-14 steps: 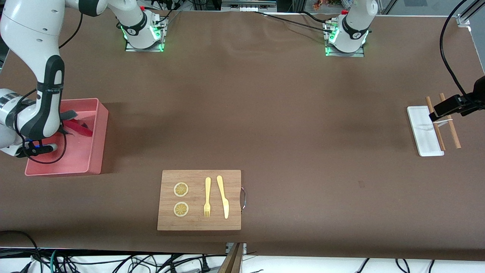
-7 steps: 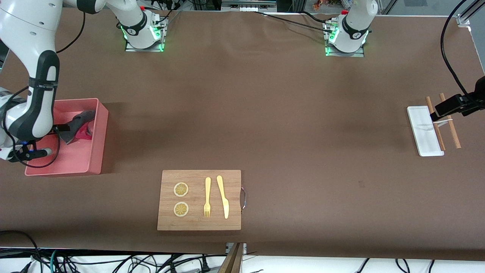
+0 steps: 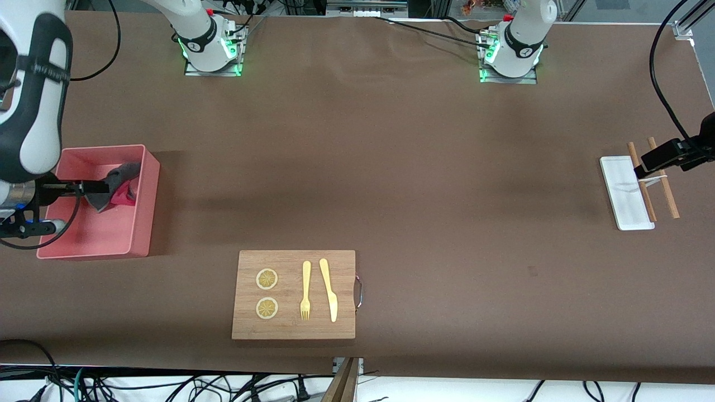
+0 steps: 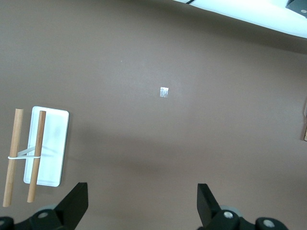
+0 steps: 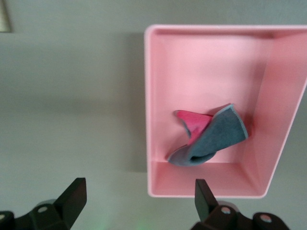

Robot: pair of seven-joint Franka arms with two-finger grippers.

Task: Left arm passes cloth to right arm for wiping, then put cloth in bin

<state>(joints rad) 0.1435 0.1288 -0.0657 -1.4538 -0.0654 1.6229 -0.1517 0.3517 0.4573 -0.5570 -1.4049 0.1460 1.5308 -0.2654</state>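
The cloth [image 3: 120, 184], dark grey with a magenta fold, lies crumpled inside the salmon-pink bin [image 3: 146, 212], by the wall toward the left arm's end. It also shows in the right wrist view [image 5: 211, 139], lying in the bin [image 5: 148, 96]. My right gripper [image 3: 84, 188] hangs open and empty above the bin, apart from the cloth; its own view shows its jaws spread wide [image 5: 139, 201]. My left gripper [image 3: 642, 167] waits open and empty [image 4: 141, 201] over the table at the left arm's end.
A wooden cutting board [image 3: 293, 294] with two lemon slices, a fork and a knife lies near the front edge. A small flat white tray [image 3: 623, 195] and two tied wooden sticks [image 3: 665, 178] lie under the left gripper, also in the left wrist view [image 4: 48, 143].
My right gripper let go of the cloth, which dropped into the bin, and the right arm has risen from the bin. The left arm has not moved.
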